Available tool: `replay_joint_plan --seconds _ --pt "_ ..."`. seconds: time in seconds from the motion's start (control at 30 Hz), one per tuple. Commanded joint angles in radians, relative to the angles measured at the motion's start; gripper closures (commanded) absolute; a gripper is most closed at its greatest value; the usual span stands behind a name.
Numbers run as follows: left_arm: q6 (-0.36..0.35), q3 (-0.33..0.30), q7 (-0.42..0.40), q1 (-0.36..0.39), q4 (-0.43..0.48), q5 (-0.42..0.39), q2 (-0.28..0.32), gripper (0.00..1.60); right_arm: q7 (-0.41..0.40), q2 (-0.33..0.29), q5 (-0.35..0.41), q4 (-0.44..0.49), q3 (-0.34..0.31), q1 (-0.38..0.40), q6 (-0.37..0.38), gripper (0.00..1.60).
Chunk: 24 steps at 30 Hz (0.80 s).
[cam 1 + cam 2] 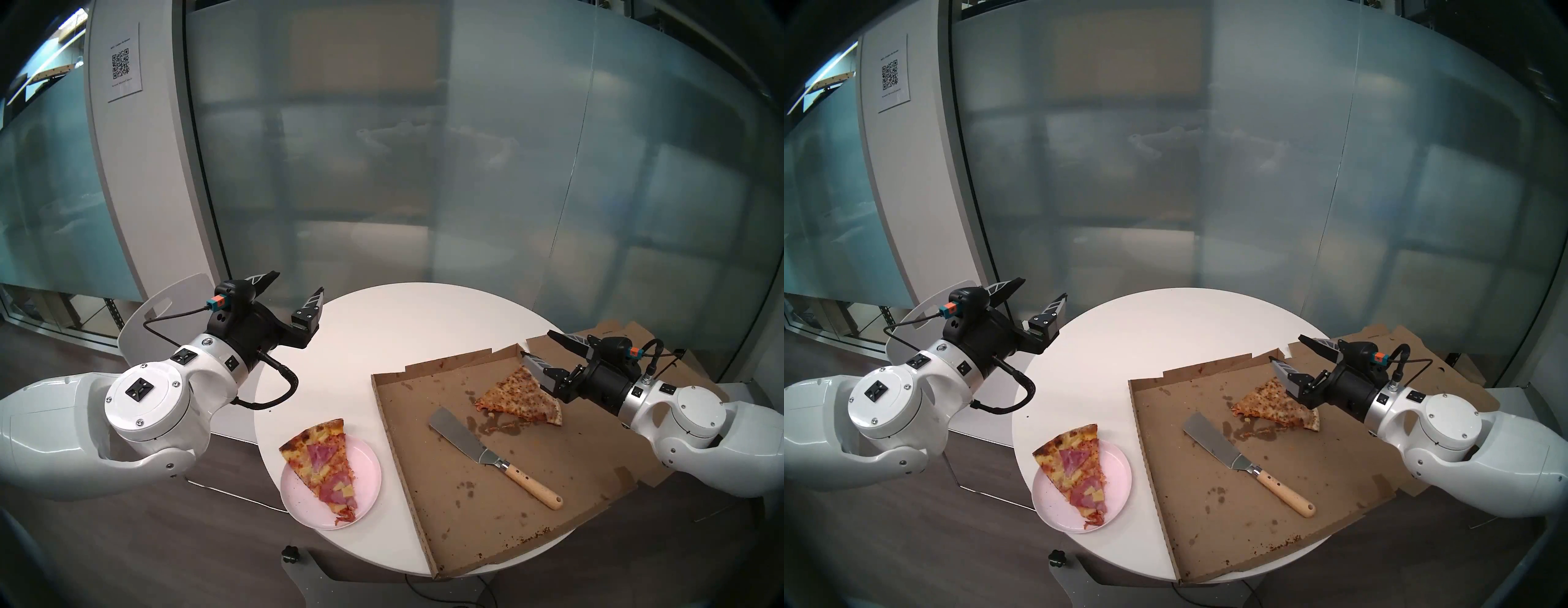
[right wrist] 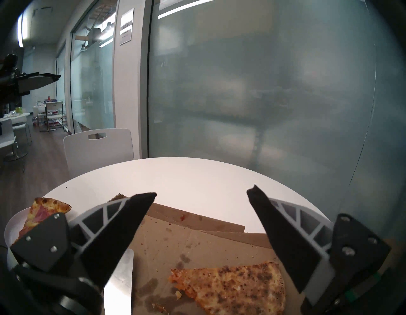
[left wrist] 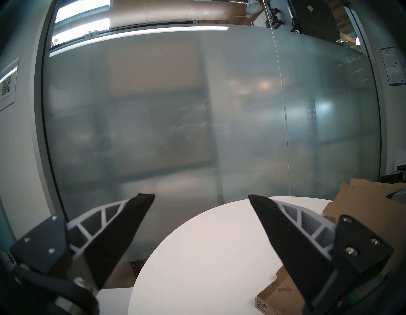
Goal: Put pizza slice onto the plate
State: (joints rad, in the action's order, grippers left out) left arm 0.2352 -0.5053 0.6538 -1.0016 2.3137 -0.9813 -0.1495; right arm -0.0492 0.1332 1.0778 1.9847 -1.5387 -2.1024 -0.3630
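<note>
The pizza slice [image 1: 322, 467] [image 1: 1076, 471], topped with pink ham and yellow pineapple, lies on the pale pink plate [image 1: 367, 467] [image 1: 1117, 467] at the table's near left. Its crust end overhangs the far rim. In the right wrist view the pizza slice [image 2: 44, 211] and plate [image 2: 9, 224] show at the left edge. My left gripper [image 1: 297, 282] [image 1: 1042, 288] [image 3: 201, 196] hangs open and empty above the table's far left edge, well away from the plate. My right gripper [image 1: 536, 344] [image 1: 1286, 349] [image 2: 202, 192] stands open and empty over the box's far right corner.
An open cardboard pizza box [image 1: 466, 518] covers the right of the round white table [image 1: 403, 331]. It holds a browned speckled slice [image 1: 517, 399] [image 2: 230, 286] and a metal spatula [image 1: 466, 437] with a wooden handle. A white chair [image 2: 98, 149] stands behind my left arm, a frosted glass wall beyond.
</note>
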Motion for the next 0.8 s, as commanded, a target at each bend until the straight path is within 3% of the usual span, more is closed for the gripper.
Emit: replay_joint_plan --seconds 0.0,0.37,0.77 --pt "0.014 -0.008 0.005 0.007 0.01 0.009 0.002 0.0 -0.019 0.009 -0.005 -0.002 -0.052 -0.063 -0.093 0.0" --pt "0.02 -0.003 0.015 0.008 0.013 0.017 0.002 0.0 -0.066 0.056 -0.019 -0.017 -0.146 -0.166 -0.181 0.0" --pt "0.026 0.002 0.021 0.009 0.013 0.024 0.002 0.0 -0.133 0.157 -0.057 -0.005 -0.304 -0.292 -0.192 0.0"
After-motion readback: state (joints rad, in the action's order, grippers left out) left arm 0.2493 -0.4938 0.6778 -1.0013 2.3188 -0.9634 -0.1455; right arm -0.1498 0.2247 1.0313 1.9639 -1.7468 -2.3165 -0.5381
